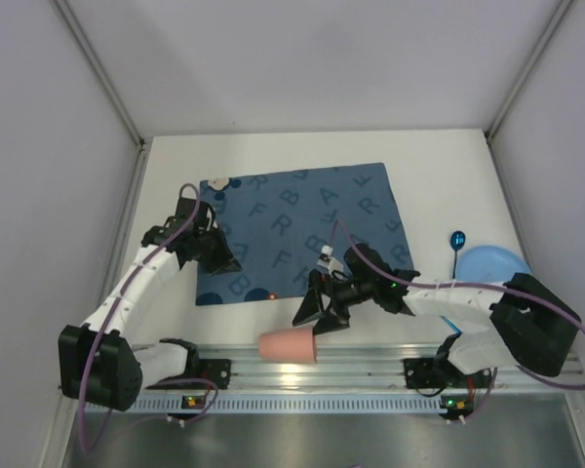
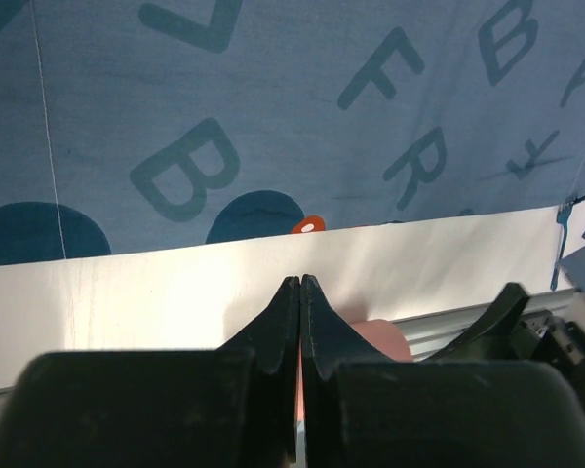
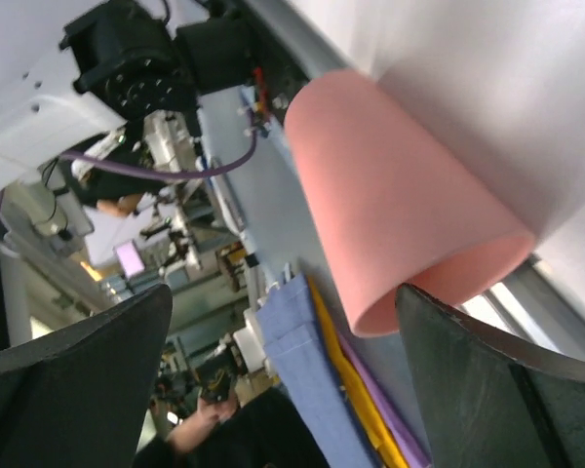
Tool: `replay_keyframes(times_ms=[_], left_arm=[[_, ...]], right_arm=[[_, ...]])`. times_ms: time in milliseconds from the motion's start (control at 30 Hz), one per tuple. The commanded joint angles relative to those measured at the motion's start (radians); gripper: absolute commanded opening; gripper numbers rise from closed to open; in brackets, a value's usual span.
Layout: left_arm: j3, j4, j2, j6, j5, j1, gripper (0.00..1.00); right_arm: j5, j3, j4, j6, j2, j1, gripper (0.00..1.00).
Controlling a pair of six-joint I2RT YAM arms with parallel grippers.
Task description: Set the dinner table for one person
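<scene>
Top external | cup (image 1: pixel 289 346) sideways, axis left-right, mouth right | left fingers (image 2: pixel 273 336) closed; right fingers (image 3: pixel 487 380) spread, empty

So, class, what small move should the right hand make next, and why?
Probably ease the open right hand forward around the pink cup and close: it lies on its side at the dinner table's near edge, off the placemat, just ahead of the fingers.

My right fingers (image 1: pixel 310 322) stand spread just beside a pink cup (image 1: pixel 289 347) that lies on its side at the near edge of the white table (image 1: pixel 419 156). My left fingers (image 1: pixel 224 261) hang over the left edge of the blue lettered placemat (image 1: pixel 302 210). A blue plate (image 1: pixel 492 263) and a spoon (image 1: pixel 457 241) sit at the far right.
</scene>
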Motion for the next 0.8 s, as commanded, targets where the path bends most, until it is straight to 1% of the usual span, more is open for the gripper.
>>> replay_keyframes(times_ms=[0, 33, 100, 267, 300, 333, 367, 400, 433, 467, 500, 567, 600, 633, 667, 700, 767], left_arm=[[0.008, -0.04, -0.041, -0.002, -0.028, 0.001, 0.0], [0.006, -0.043, -0.05, -0.008, -0.03, 0.001, 0.0], [0.003, -0.054, -0.064, -0.014, -0.042, 0.001, 0.0], [-0.02, -0.058, -0.093, -0.024, -0.054, 0.001, 0.0], [-0.023, -0.058, -0.093, -0.027, -0.051, 0.0, 0.0], [-0.031, -0.055, -0.093, -0.03, -0.053, 0.0, 0.0], [-0.032, -0.054, -0.093, -0.03, -0.053, 0.0, 0.0], [-0.034, -0.052, -0.091, -0.031, -0.054, 0.0, 0.0], [-0.032, -0.051, -0.088, -0.031, -0.054, 0.0, 0.0], [-0.031, -0.051, -0.088, -0.031, -0.056, 0.0, 0.0], [-0.028, -0.049, -0.082, -0.028, -0.059, 0.0, 0.0], [-0.018, -0.048, -0.074, -0.022, -0.064, 0.0, 0.0], [-0.015, -0.045, -0.064, -0.016, -0.065, 0.0, 0.0], [-0.011, -0.037, -0.059, -0.013, -0.067, 0.0, 0.0], [-0.009, -0.032, -0.053, -0.008, -0.065, 0.0, 0.0], [-0.002, -0.026, -0.035, -0.007, -0.061, 0.0, 0.0], [0.014, -0.016, -0.013, 0.001, -0.059, 0.0, 0.0]], right_arm=[[-0.012, 0.017, 0.327, 0.17, 0.082, 0.112, 0.97], [-0.024, 0.031, 0.353, 0.193, 0.128, 0.13, 0.96], [-0.053, 0.045, 0.388, 0.2, 0.164, 0.159, 0.95], [-0.075, 0.056, 0.408, 0.194, 0.196, 0.164, 0.96], [-0.077, 0.06, 0.411, 0.191, 0.201, 0.164, 0.95], [-0.077, 0.072, 0.419, 0.191, 0.216, 0.165, 0.91], [-0.077, 0.08, 0.422, 0.191, 0.227, 0.165, 0.86], [-0.072, 0.089, 0.422, 0.19, 0.237, 0.165, 0.69], [-0.063, 0.109, 0.408, 0.179, 0.259, 0.165, 0.57], [-0.06, 0.125, 0.395, 0.168, 0.271, 0.165, 0.38], [-0.046, 0.14, 0.378, 0.139, 0.282, 0.164, 0.3], [-0.034, 0.203, 0.286, 0.095, 0.32, 0.162, 0.18], [-0.021, 0.232, 0.248, 0.04, 0.336, 0.162, 0.09], [-0.014, 0.293, 0.174, 0.015, 0.369, 0.161, 0.03], [-0.008, 0.324, 0.139, -0.006, 0.386, 0.162, 0.0], [-0.003, 0.392, 0.106, -0.052, 0.421, 0.161, 0.0], [0.011, 0.491, -0.067, -0.123, 0.454, 0.155, 0.0]])
